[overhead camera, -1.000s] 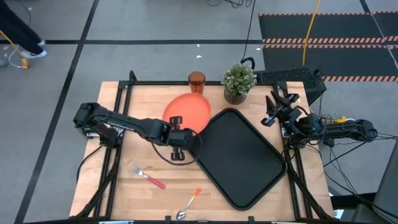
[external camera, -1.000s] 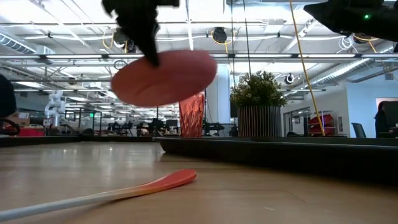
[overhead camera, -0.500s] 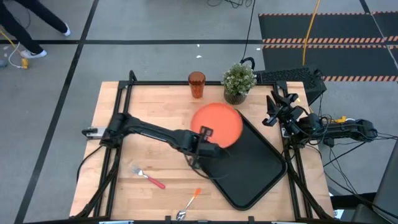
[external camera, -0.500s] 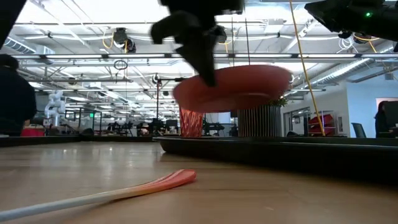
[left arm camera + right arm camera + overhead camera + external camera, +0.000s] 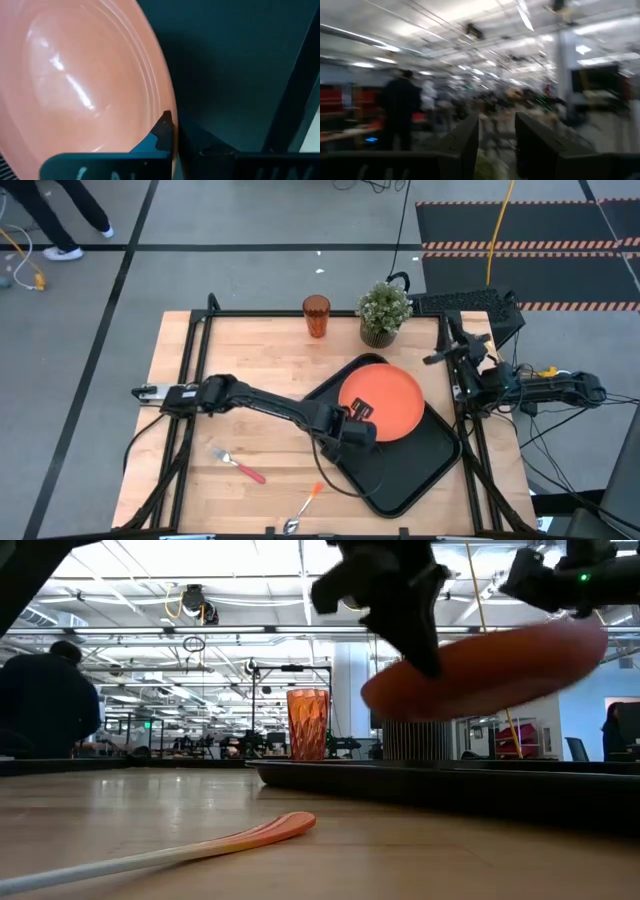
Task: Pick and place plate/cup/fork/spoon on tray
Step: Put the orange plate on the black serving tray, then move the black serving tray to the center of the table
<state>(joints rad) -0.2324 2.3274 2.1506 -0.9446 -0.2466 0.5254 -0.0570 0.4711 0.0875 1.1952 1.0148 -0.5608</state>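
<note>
My left gripper (image 5: 357, 418) is shut on the flat orange plate (image 5: 384, 400), which hangs over the middle of the black tray (image 5: 400, 470); the low view shows the plate (image 5: 490, 668) clear above the tray's rim (image 5: 450, 780). The amber cup (image 5: 316, 315) stands upright on the table at the far edge. The red-handled fork (image 5: 238, 465) and the orange-handled spoon (image 5: 305, 508) lie flat near the front edge. My right gripper (image 5: 497, 145) is open and empty, raised at the table's right edge (image 5: 445, 352). My left gripper pinches the plate's rim (image 5: 169, 120) on the side toward the table's left and near edge, one finger (image 5: 162, 131) on the upper face and the other under it. The fingers come slanting from the table's left. The plate is lifted clear of the tray, its far-right side tilted up.
A potted green plant (image 5: 383, 310) stands at the far edge beside the tray's far corner. The tray lies askew on the right half of the table. Bare wood (image 5: 230, 390) shows on the left half. A person (image 5: 45, 700) stands in the room beyond.
My left gripper has carried the plate toward the table's right edge and a little nearer, from above the bare wood beside the cup to above the tray. The plate has stayed lifted and now tilts with its right side up.
</note>
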